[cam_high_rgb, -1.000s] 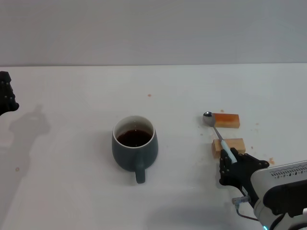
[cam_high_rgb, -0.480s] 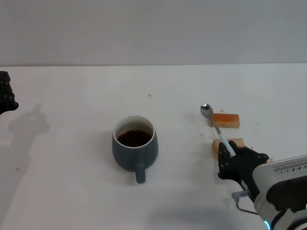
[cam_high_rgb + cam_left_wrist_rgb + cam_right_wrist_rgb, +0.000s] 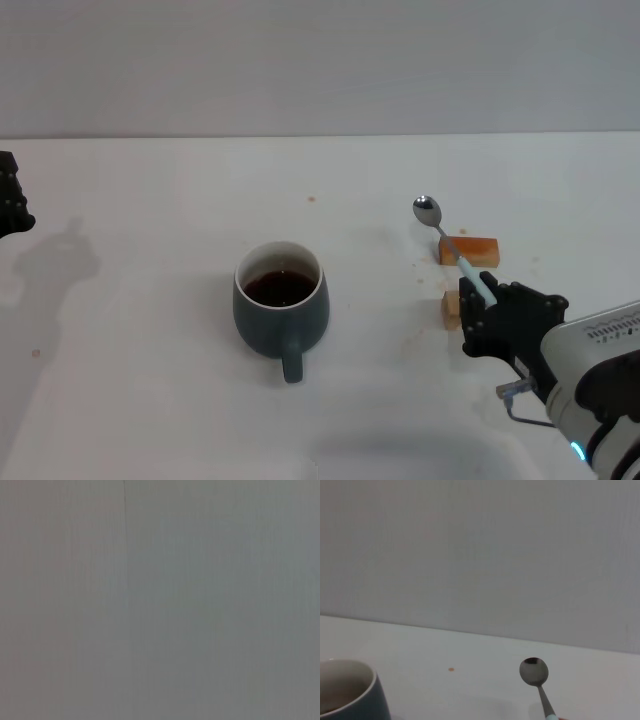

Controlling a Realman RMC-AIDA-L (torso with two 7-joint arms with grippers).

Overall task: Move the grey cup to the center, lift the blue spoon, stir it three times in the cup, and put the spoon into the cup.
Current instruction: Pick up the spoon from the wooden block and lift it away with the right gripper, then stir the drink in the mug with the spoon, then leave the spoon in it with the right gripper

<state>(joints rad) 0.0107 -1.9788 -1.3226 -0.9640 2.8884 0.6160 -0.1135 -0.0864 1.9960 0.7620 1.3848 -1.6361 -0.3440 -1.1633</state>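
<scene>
The grey cup (image 3: 281,309) stands mid-table with dark liquid inside and its handle toward me; its rim shows in the right wrist view (image 3: 350,690). My right gripper (image 3: 488,310) is shut on the pale blue handle of the blue spoon (image 3: 447,240). It holds the spoon lifted above the wooden blocks, silver bowl pointing up and away, to the right of the cup. The spoon's bowl shows in the right wrist view (image 3: 534,672). My left gripper (image 3: 8,198) sits parked at the far left edge.
Two small wooden blocks lie right of the cup: one (image 3: 474,250) behind the spoon, one (image 3: 452,309) partly hidden by my right gripper. Small brown specks (image 3: 311,199) dot the white table (image 3: 150,400). The left wrist view shows only a blank grey surface.
My right gripper has raised the spoon off the blocks; its bowl has moved up and slightly left. The cup and left arm have not moved.
</scene>
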